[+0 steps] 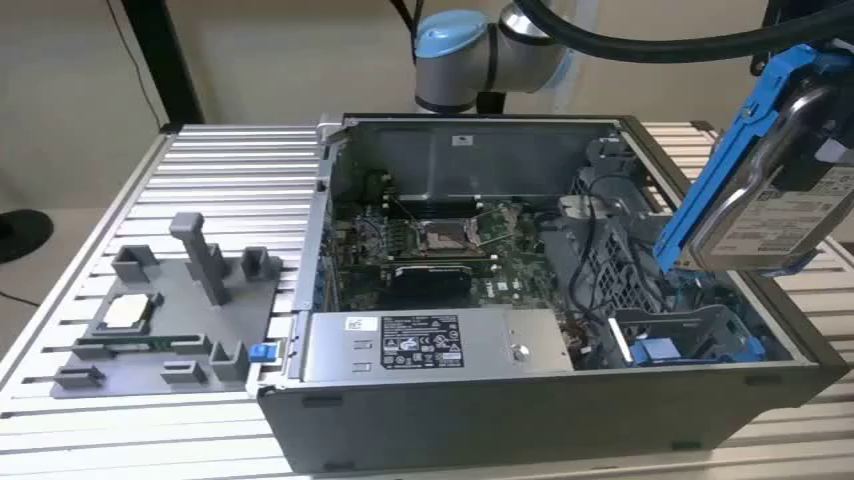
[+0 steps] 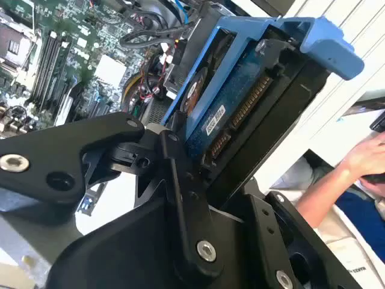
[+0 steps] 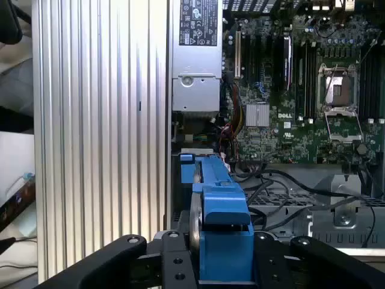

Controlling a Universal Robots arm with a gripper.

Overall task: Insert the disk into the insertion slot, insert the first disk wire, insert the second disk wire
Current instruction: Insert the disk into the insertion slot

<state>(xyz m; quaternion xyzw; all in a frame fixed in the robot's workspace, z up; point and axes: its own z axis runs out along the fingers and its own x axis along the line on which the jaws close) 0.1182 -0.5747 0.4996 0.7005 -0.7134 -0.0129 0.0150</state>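
Between the fingers (image 2: pixel 178 171), the disk (image 2: pixel 240 102) sits clamped.

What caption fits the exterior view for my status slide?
The disk, in its blue carrier, held tilted above the insertion slot of the open computer case.

Plain beige wall (image 1: pixel 267 60) — ribbed metal table (image 1: pixel 227 170) below.

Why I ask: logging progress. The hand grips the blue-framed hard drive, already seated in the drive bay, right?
Not seated. The hand grips the hard drive, but it hangs tilted above the case, outside the drive bay, as the exterior view shows.
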